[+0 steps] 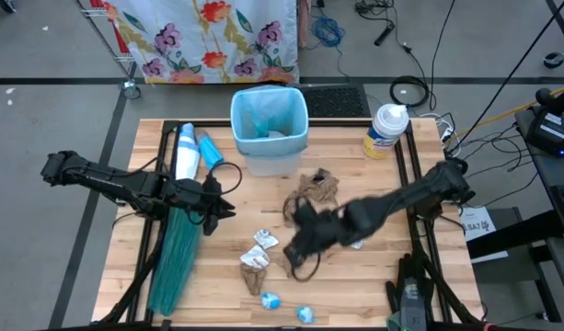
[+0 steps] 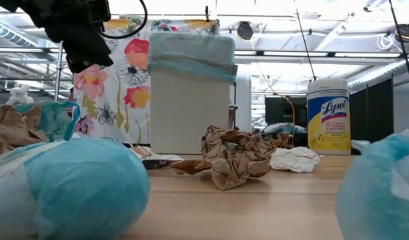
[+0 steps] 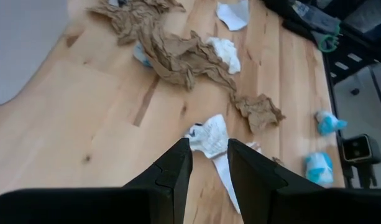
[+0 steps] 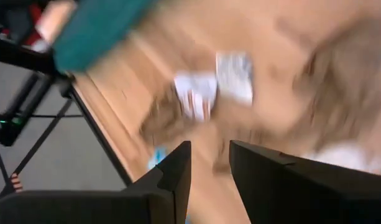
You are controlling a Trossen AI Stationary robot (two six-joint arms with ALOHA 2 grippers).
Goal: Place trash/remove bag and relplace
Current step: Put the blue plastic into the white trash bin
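Right claw (image 1: 295,260) over scraps | blue wrappers (image 1: 270,301): 2 | bin (image 1: 270,129): 1

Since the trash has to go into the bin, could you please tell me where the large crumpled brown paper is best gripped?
Probably on the raised ridge of the crumpled brown paper, from straight above: it lies loose on the table, bunched into upstanding folds.
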